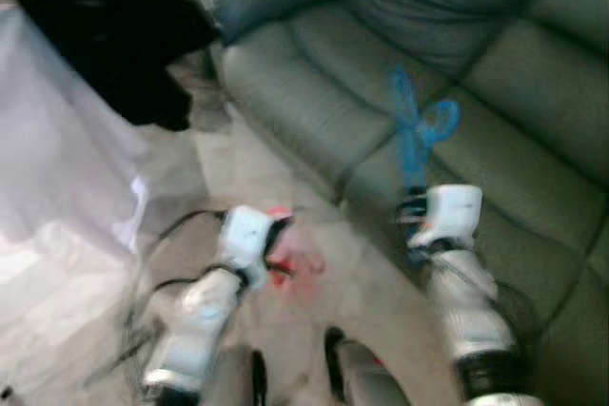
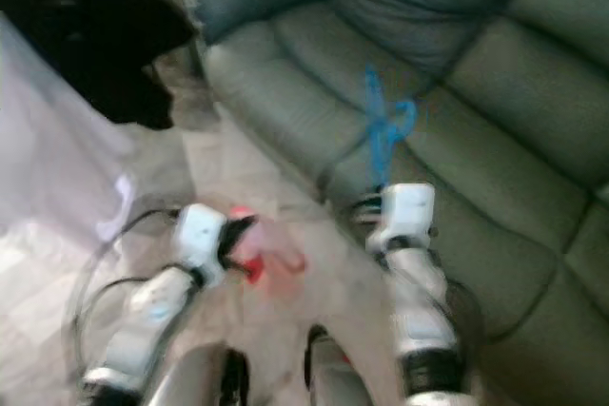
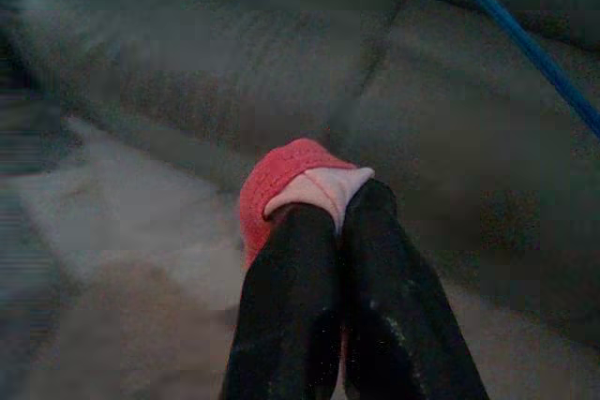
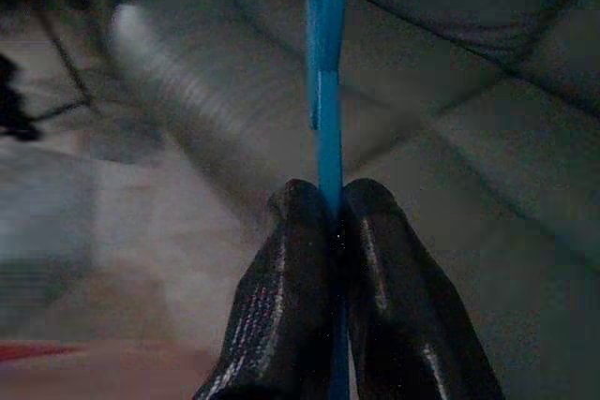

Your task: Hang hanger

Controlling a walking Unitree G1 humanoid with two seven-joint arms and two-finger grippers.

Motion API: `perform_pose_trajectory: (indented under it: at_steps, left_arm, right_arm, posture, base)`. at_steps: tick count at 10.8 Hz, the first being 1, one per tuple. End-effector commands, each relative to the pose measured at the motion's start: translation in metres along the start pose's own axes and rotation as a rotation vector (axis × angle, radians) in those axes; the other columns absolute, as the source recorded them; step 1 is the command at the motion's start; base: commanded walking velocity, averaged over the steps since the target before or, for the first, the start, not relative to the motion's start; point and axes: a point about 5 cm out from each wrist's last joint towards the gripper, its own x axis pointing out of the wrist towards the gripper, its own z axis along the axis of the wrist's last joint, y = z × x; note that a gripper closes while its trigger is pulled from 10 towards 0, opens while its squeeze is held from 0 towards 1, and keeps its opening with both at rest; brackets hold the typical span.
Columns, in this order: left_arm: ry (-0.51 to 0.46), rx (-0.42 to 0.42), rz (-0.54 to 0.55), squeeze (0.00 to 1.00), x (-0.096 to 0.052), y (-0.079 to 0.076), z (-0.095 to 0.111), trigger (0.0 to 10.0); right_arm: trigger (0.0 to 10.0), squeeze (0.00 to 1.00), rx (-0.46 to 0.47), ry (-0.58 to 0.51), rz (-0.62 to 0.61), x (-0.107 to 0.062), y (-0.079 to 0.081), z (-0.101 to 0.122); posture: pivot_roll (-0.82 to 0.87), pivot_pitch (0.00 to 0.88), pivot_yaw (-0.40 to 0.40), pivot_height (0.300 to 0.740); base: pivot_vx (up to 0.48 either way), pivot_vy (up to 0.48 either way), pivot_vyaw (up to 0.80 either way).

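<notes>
Left eye view, blurred: your right hand (image 1: 411,204) holds the blue hanger (image 1: 419,130) over the grey-green sofa (image 1: 314,73); your left hand (image 1: 281,240) carries a red-and-pink cloth (image 1: 285,263) above the floor (image 1: 247,178). Left wrist view: you see the fingers (image 3: 300,297) clenched on that cloth (image 3: 281,185). Right wrist view: your fingers (image 4: 281,297) pinch the hanger (image 4: 326,63), its bar running away over the sofa cushions (image 4: 469,166).

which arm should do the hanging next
Right, most likely. The right tool is already shut on the blue hanger, held above the grey sofa. The left tool is busy, shut on a red and pink cloth.
</notes>
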Motion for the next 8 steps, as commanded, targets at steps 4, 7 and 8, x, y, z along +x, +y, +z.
perform_pose_trajectory:
  at_steps: [4,7,8]
  left_arm:
    - [-0.013,0.002,-0.024,0.0,0.0023,-0.0083,0.0029,10.0]
    - [-0.044,0.11,-0.038,0.0,0.0043,-0.0052,0.0097,10.0]
    - [-0.031,0.253,-0.03,0.0,0.0056,0.0004,0.0114,10.0]
  right_arm:
    - [10.0,0.0,-0.017,-0.001,-0.037,-0.0027,-0.0133,-0.0012]
    - [10.0,0.0,-0.025,0.004,-0.033,-0.0024,-0.0141,-0.0022]
    - [10.0,0.0,-0.003,0.009,-0.035,-0.0023,-0.0141,-0.0026]
  posture:
    - [-0.01,0.218,-0.027,0.74]
    - [-0.01,0.216,-0.032,0.74]
    - [-0.01,0.216,-0.032,0.74]
  base:
    - [0.0,0.413,0.0]
    - [0.0,0.0,0.0]
    - [0.0,0.0,0.0]
